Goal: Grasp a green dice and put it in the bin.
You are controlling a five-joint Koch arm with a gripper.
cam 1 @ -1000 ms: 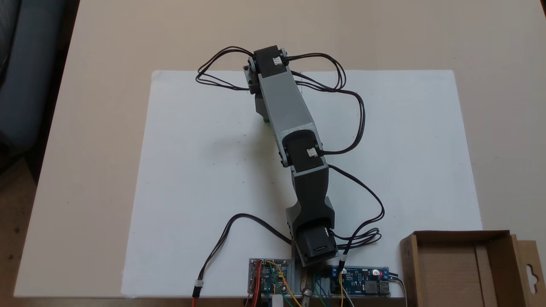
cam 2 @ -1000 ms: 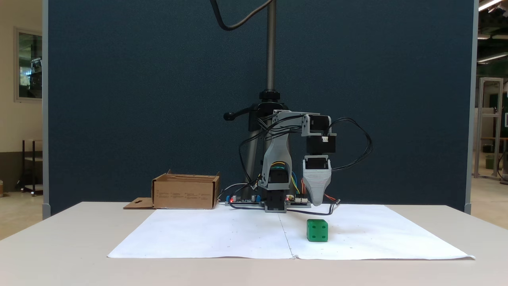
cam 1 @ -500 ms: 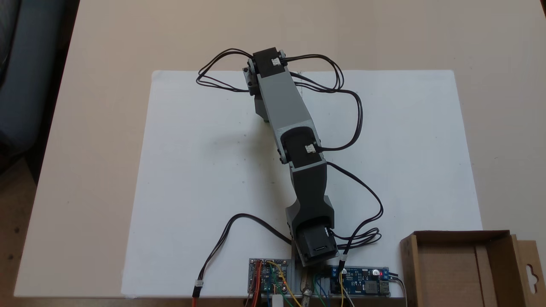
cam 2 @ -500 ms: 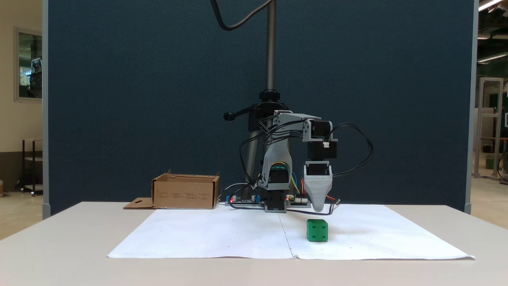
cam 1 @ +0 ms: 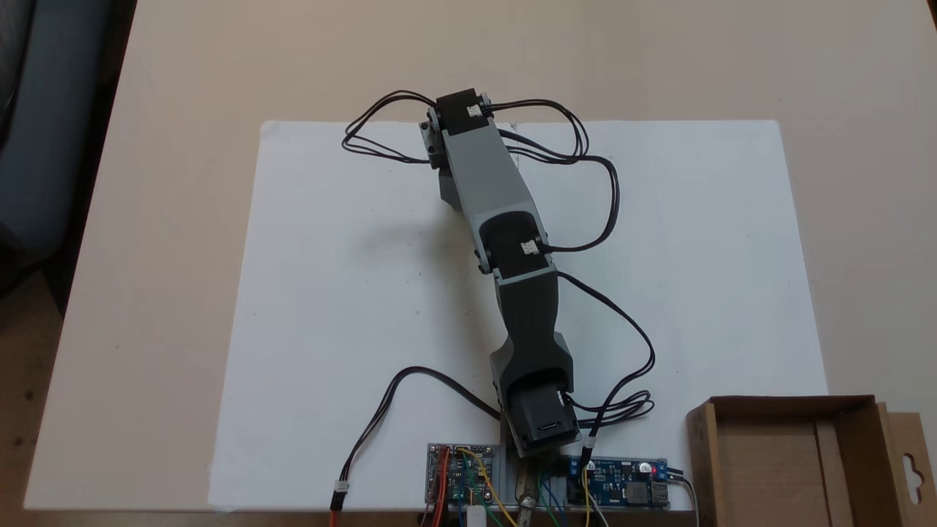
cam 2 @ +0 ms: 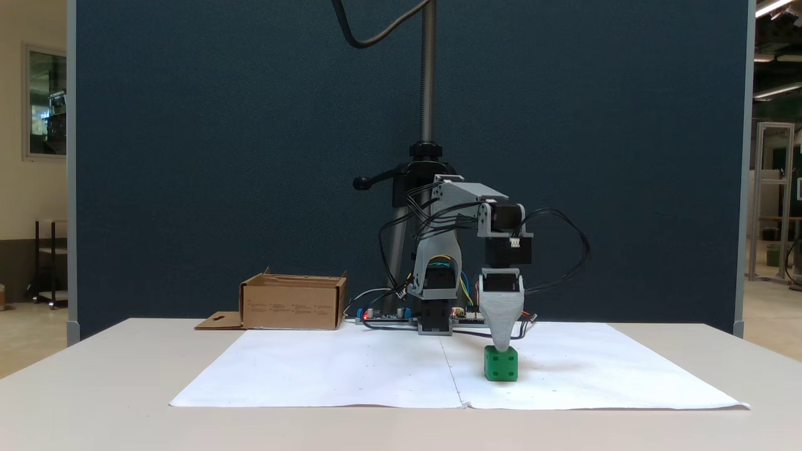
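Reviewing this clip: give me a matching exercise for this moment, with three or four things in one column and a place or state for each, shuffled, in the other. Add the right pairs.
Things:
1. green dice
2. cardboard box
3. gripper
4. circuit boards

Places or states:
A. at the foot of the arm, wires plugged in
B. on the paper's corner, nothing inside
C. on the white paper, directly under the gripper tip
D. pointing straight down, its tip at the dice's top

Pairs: 1-C, 2-B, 3-D, 4-A

Grey-and-black arm (cam 1: 492, 187), looping black cables (cam 1: 607, 197).
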